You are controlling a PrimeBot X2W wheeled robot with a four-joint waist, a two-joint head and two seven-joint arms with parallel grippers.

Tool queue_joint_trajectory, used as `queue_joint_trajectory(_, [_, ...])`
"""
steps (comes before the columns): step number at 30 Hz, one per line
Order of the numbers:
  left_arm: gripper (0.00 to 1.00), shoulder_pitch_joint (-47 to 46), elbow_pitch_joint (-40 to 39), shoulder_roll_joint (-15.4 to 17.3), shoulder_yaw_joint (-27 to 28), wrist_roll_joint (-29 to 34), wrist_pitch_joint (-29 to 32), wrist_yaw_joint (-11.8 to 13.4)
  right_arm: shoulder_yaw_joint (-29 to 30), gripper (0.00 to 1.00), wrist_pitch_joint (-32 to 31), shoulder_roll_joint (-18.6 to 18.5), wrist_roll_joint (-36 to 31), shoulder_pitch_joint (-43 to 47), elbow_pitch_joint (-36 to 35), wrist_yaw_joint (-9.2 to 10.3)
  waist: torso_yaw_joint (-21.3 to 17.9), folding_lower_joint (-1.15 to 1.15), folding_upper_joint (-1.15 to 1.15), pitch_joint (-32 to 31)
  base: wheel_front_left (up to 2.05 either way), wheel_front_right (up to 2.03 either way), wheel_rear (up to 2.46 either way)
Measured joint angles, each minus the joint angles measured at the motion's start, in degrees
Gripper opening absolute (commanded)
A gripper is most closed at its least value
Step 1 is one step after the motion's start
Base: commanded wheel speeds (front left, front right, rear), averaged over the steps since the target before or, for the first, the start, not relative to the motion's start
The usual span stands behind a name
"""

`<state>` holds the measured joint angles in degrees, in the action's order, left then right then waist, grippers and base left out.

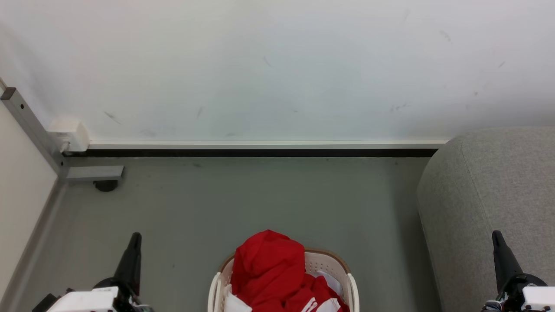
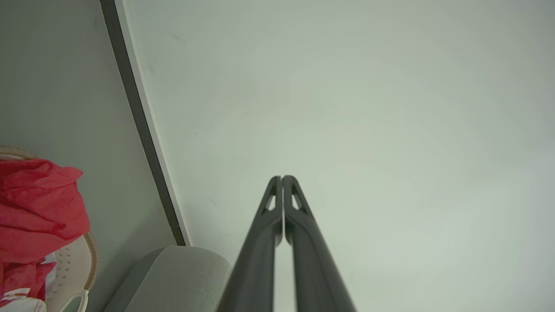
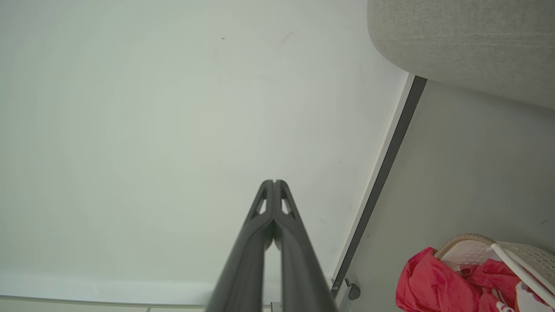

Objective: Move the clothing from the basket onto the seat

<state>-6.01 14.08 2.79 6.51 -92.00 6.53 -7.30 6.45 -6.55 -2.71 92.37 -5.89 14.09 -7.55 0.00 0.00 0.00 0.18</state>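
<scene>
- The left gripper rises at the lower left of the head view. Its two dark fingers are pressed flat together and hold nothing.
- The right gripper rises at the lower right, seen against the side of the seat. Its fingers are likewise closed tight on each other, with nothing between them.
- Between the two grippers, at the bottom edge of the head view, the basket stands on the floor. It is cream-white with perforated walls and a brown rim, and the near part of it is cut off by the picture's edge.
- The clothing lies in the basket as a bright red heap. It humps well above the rim on the left side, and white stripes and panels show lower down.
- A pale cloth shows between the red heap and the basket's right wall.
- The seat, light grey with a rounded edge, stands to the right of the basket, with a strip of grey floor between them.
- Farther back, a black baseboard runs along the foot of a white, lightly scuffed wall.
- In the far left corner, a grey metal rail slants down beside a small white box.
</scene>
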Motion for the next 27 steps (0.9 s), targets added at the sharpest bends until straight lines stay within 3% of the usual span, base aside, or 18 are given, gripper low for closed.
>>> queue_joint_trajectory(16, [0.00,0.0,0.0,0.0,0.0,0.0,0.0,0.0,0.0,0.00,0.0,0.0,0.0,0.0,0.0,0.00,0.0,0.00,0.00,0.0,0.00,0.00,0.00])
queue_joint_trajectory(17, [1.00,0.1,0.2,0.0,0.0,0.1,0.0,0.0,0.0,1.00,0.0,0.1,0.0,0.1,0.2,-0.01,0.0,0.00,0.00,0.0,0.00,0.00,0.00])
queue_joint_trajectory(27, [1.00,2.5,2.5,-0.7,-1.3,1.0,-1.6,0.2,-0.9,1.00,1.6,1.0,-2.8,2.5,2.2,0.00,0.1,0.00,0.00,0.0,0.00,0.00,0.00])
